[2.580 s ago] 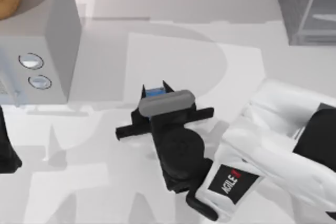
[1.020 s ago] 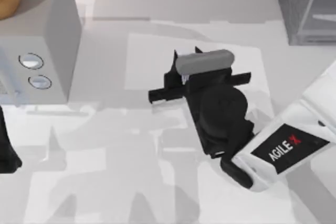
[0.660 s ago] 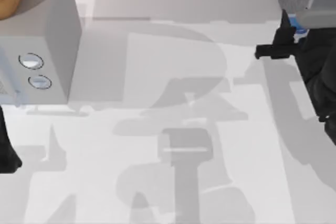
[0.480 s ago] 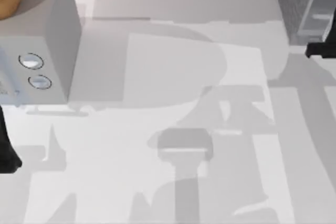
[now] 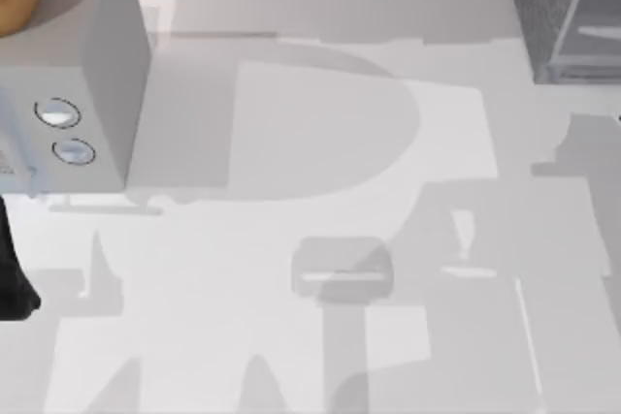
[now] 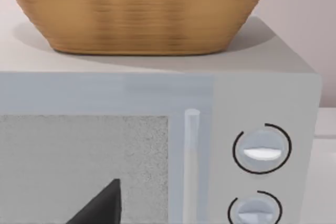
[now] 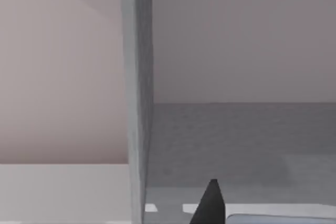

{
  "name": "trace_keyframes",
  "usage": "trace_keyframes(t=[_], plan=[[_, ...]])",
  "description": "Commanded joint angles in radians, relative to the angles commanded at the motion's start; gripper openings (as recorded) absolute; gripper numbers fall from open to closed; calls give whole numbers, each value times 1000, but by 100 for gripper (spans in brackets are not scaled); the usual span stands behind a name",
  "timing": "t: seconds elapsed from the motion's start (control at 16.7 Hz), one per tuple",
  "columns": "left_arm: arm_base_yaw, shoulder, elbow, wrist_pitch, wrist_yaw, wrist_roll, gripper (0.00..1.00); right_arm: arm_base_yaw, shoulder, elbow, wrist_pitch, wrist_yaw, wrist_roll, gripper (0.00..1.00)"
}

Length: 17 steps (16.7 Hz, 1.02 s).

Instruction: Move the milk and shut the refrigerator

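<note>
We are holding our right gripper (image 7: 210,205) at the open refrigerator (image 5: 543,7) at the far right, its door (image 7: 137,77) still waiting to be shut, though we cannot tell its grip or where the milk is, while our left gripper (image 6: 100,205) is idling near left.

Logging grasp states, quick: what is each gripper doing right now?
Left gripper: cannot be told, facing the microwave.
Right gripper: cannot be told, at the refrigerator.
</note>
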Motion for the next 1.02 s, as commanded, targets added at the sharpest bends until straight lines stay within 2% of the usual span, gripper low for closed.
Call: trace_keyframes(t=[0.3,0.78,1.02], plan=[[0,0,0,0,0,0,100,-45,114,104,-1,-52,-1,0],[0,0,0,0,0,0,100,-152,628,663,-13,-184,-2,0],[0,0,0,0,0,0,100,-216,793,838,-36,-249,-4,0]])
